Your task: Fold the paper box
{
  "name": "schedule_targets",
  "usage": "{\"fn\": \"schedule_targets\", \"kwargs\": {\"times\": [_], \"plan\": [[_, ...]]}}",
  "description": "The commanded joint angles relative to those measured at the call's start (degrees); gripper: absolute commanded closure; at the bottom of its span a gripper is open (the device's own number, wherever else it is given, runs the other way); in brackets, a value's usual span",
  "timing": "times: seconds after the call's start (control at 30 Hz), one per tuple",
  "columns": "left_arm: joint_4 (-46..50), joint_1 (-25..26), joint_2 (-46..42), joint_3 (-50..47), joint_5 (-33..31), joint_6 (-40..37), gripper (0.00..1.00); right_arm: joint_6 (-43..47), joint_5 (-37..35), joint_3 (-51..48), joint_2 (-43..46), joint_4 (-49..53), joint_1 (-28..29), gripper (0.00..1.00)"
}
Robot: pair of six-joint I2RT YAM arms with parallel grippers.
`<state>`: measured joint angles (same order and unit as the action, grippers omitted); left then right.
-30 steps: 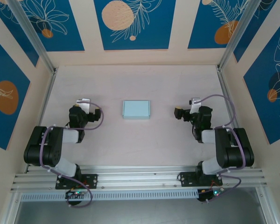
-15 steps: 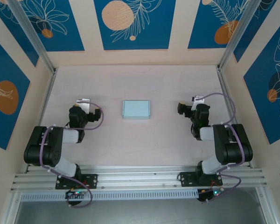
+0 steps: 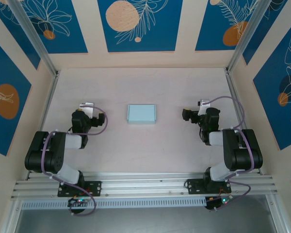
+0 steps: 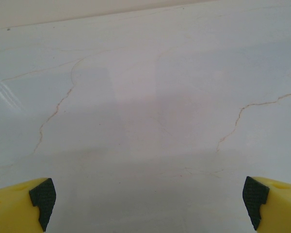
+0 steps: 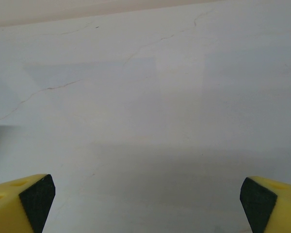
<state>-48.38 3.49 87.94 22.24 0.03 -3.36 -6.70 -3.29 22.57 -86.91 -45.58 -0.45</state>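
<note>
Top external: paper box (image 3: 141, 113) lying mid-bench (image 3: 145, 150), well apart from both arms, seemingly already folded into shape; left claw (image 4: 148, 199) and right claw (image 5: 145, 199) spread wide, empty; next probably only checking the flaps.

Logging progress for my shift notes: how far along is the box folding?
The paper box sits on the table as a small rectangular box, not a flat sheet, so folding looks done. Nothing is in hand: the left claw and right claw are open, empty, off to either side of it. Nothing obvious seems left.
</note>
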Motion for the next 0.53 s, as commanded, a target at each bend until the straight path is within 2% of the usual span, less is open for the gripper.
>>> {"fn": "schedule_targets", "kwargs": {"times": [0.0,0.5], "plan": [[-0.11,-0.76,0.21,0.44,1.42,0.62,0.0,1.34,1.99,1.5,-0.28,-0.21,-0.19,0.0],[-0.07,-0.76,0.21,0.44,1.37,0.59,0.0,1.36,2.01,1.43,-0.31,-0.22,-0.22,0.0]]}}
